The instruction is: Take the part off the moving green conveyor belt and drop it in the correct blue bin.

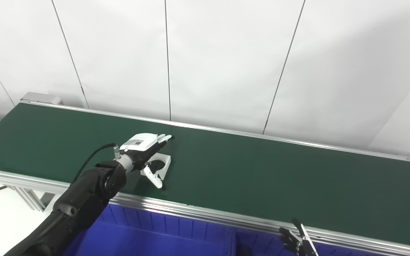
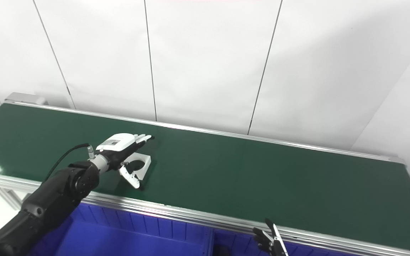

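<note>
A long conveyor belt [image 1: 247, 170] with a matte, dark green surface ran across the scene, framed by ribbed aluminium rails along its near and far edges. Behind it stood a wall of smooth white panels [image 1: 226, 60] split by thin dark seams.

The part [image 1: 162, 164], a small white block, apparently plastic, with a round dark hole through it, lay flat on the belt toward its left end, closer to the near rail than to the far one. The left hand [image 1: 147, 151] was right over it: the white-shelled back of the hand faced up, the fingers [image 1: 164, 137] stretched out straight and close together past the part's far side, and the thumb [image 1: 154, 176] angled down at the near side, so the part sat between them. The hand was spread wide and had not closed on the part; whether any finger touched it could not be told. The arm behind was glossy black with a thin black cable looping off the wrist.

Below the near rail sat a blue bin [image 1: 162, 231] of ribbed plastic. The right hand [image 1: 299, 241] showed dark fingers and a bit of white at the bottom edge, near the rail; its state could not be told.
</note>
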Motion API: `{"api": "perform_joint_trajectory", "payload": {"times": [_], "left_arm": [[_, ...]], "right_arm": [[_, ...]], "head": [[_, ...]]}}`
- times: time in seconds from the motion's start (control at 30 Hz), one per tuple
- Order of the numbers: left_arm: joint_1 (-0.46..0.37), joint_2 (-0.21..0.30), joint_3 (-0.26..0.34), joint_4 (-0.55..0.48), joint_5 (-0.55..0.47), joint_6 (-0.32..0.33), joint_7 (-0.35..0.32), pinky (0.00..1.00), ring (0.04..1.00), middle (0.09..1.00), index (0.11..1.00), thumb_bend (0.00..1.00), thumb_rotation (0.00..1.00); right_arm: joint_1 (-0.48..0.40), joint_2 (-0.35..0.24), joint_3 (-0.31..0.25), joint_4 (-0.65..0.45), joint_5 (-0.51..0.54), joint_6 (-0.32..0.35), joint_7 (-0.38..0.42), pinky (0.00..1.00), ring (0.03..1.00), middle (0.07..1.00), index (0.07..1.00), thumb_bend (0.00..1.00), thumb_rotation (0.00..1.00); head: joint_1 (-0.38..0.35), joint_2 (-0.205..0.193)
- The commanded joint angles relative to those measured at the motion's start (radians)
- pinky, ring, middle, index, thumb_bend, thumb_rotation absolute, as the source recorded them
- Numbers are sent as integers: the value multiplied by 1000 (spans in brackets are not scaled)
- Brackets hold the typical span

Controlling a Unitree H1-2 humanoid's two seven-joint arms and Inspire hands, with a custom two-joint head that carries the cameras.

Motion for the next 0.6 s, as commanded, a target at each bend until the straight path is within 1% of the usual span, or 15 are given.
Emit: {"api": "perform_joint_trajectory", "payload": {"times": [0.0,0.03,0.17,0.2,0.23,0.3,0.33,0.37,0.43,0.47,0.5,0.53,0.57], "left_arm": [[-59,13,2,1,8,6,30,1000,1000,1000,968,936,188],[-59,10,1,11,6,4,33,1000,1000,1000,967,925,171],[-63,-2,-5,45,-3,3,31,974,965,974,947,841,38],[-63,-7,-5,56,-5,1,39,968,960,970,943,835,24],[-64,-14,-3,66,-11,1,46,939,942,960,930,815,12],[-64,-32,15,86,-44,-7,59,822,874,926,897,746,2],[-65,-42,25,93,-63,-8,63,716,790,872,845,660,1],[-68,-48,28,99,-72,-8,63,612,682,773,757,544,0],[-74,-58,23,102,-76,8,54,540,600,674,678,464,0],[-76,-61,20,102,-76,15,53,481,548,556,576,491,0],[-78,-66,18,105,-79,17,54,461,530,516,541,501,0],[-80,-69,17,107,-81,18,55,394,463,487,506,511,0],[-82,-73,16,111,-87,20,51,389,458,485,504,512,0]], "right_arm": [[-1,-2,-7,-20,24,-70,3,825,856,874,1000,638,772],[0,-1,-9,-20,25,-73,3,827,856,874,997,641,768],[5,0,-13,-23,24,-75,4,825,859,876,997,636,776],[6,0,-14,-25,26,-76,5,825,859,876,998,635,776],[7,0,-15,-25,29,-78,6,825,860,875,998,637,776],[9,-2,-16,-24,37,-84,9,828,860,875,998,639,775],[10,-2,-17,-22,38,-90,9,826,861,875,998,636,775],[11,-3,-18,-21,39,-94,9,825,859,872,995,632,776],[12,-3,-20,-21,40,-97,10,826,857,870,993,632,780],[13,-3,-21,-22,40,-97,10,826,857,870,993,635,784],[14,-3,-22,-24,38,-95,10,827,857,870,993,636,786],[15,-3,-22,-26,37,-93,10,829,862,874,995,649,799],[15,-4,-23,-26,39,-92,11,829,863,874,995,650,800]], "head": [[2,0],[2,0],[4,1],[6,2],[6,2],[8,4],[9,4],[12,4],[12,5],[12,5],[15,6],[15,6],[17,6]]}}
